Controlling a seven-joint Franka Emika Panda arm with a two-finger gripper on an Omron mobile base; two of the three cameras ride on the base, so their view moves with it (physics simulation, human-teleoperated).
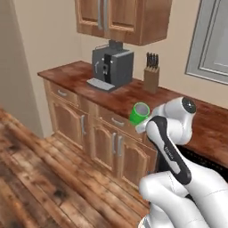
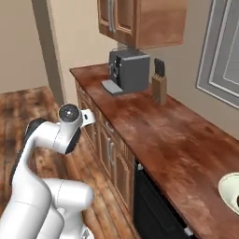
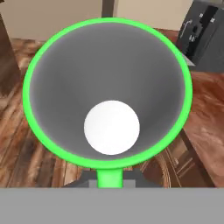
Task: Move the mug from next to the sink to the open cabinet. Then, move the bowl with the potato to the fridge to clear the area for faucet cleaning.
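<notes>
The bright green mug hangs in the air in front of the counter edge, its pale grey inside facing the hand camera. My gripper is shut on the mug, and its dark fingertips grip the handle at the bottom of the hand view. The bowl, pale inside, sits on the counter at the far right edge of the right base view, cut off by the frame. A dark speck inside it may be the potato. A brown wall cabinet hangs above; its doors are shut. Sink, faucet and fridge are out of view.
A dark grey coffee machine and a wooden knife block stand at the back of the brown counter. Base cabinets with grey handles run below. A window is on the right wall. Wooden floor lies to the left.
</notes>
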